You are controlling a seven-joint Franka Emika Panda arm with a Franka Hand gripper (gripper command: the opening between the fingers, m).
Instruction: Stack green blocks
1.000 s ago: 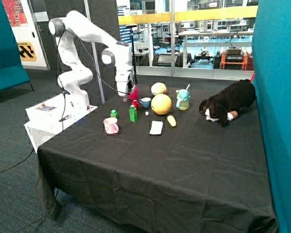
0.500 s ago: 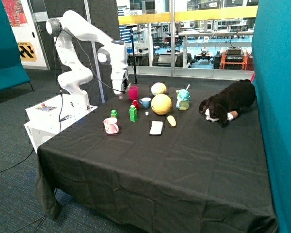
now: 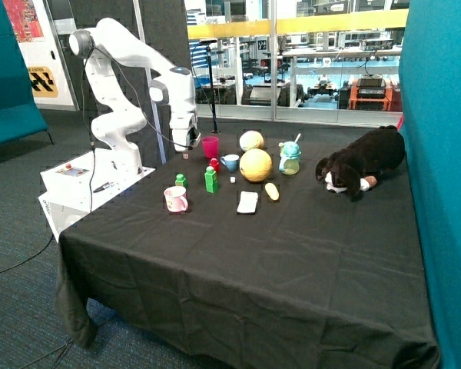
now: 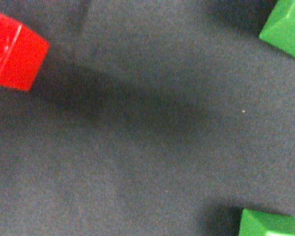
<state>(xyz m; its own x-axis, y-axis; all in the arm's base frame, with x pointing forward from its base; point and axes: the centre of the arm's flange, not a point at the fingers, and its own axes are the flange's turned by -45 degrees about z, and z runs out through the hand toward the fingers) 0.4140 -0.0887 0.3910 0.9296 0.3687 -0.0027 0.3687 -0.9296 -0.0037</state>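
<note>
Outside view: two green blocks (image 3: 210, 180) sit stacked near the pink cup (image 3: 175, 199); one more (image 3: 180, 181) waits behind it. Gripper (image 3: 186, 154) hovers away; grip unclear. Next, grab that one.

A robotics lab: a white robot arm (image 3: 131, 84) mounted beside a black-draped tabletop (image 3: 292, 254), teal partition panels (image 3: 438, 192), and glass walls (image 3: 315, 58) onto equipment-filled workbenches.

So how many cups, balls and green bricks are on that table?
Cups: 4 - pink cup, magenta cup, blue cup, teal lidded cup
Balls: 2 - large ball, small ball
Green blocks: 3, seemingly - single block, stack of two
Total: 9
The gripper hangs by the magenta cup.
</note>
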